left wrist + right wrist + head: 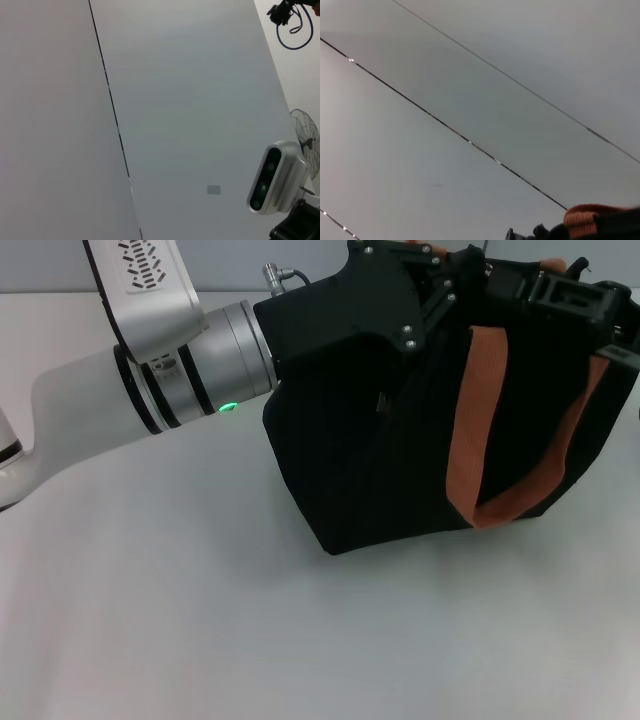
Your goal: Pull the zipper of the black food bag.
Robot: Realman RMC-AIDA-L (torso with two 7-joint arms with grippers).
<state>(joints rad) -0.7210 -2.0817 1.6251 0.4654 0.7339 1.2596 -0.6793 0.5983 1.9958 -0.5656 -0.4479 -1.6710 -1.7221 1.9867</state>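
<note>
Both the left hand (440,280) and right hand (580,295) are seen at the black food bag's (380,460) top edge on the bench (200,620), grips impossible to tell.

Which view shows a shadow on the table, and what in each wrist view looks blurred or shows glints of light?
Head view: the left arm casts a soft shadow on the table, and the black food bag is too dark for fabric detail. Left wrist view: even, flat light on pale panels. Right wrist view: small glints along a dark seam, and a blurred orange strap at the edge.
</note>
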